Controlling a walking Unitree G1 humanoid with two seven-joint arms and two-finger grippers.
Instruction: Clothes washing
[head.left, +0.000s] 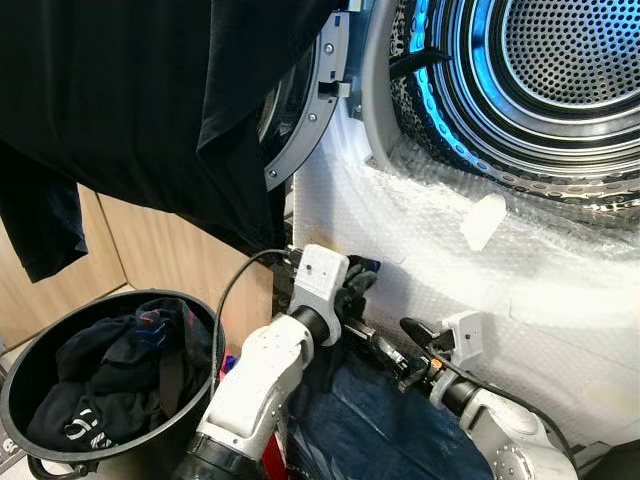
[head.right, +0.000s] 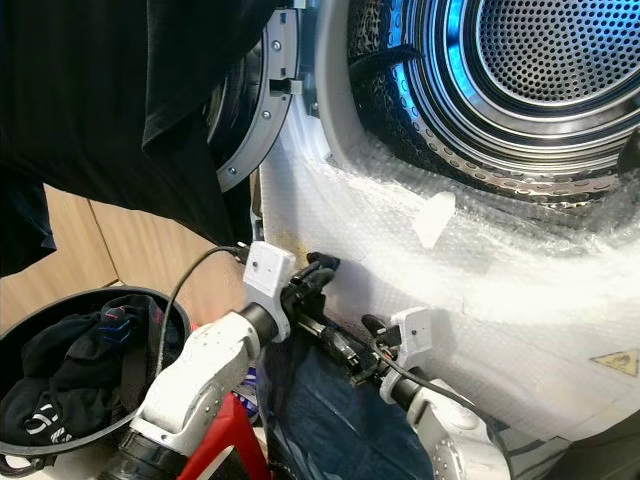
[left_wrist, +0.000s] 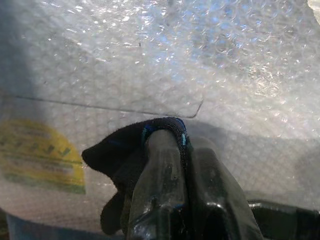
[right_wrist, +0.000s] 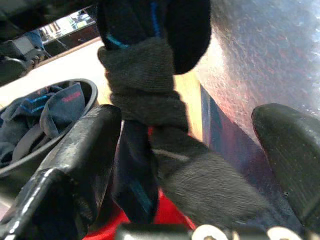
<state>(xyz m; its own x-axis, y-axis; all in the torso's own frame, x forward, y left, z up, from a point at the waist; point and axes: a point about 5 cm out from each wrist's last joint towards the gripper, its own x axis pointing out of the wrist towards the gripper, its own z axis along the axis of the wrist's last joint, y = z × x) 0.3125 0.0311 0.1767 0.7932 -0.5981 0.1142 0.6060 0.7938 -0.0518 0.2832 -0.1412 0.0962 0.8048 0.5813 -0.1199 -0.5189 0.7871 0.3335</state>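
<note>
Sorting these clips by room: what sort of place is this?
Most likely a home laundry corner: an open front-loading washer drum, a black basket of dark clothes, and the left gripper shut on a dark sock.

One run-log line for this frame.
left end effector: shut on dark sock | right end effector: open | washer drum: open | basket: clothes inside

yellow sticker (left_wrist: 37, 155) blurred, no legible text

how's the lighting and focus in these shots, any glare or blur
Left eye view: blue glow rings the washer drum, sharp; the black garment hangs dark. Left wrist view: bubble wrap glitters with glare, the left gripper is soft. Right wrist view: the dark sock and near fingers are blurred.
</note>
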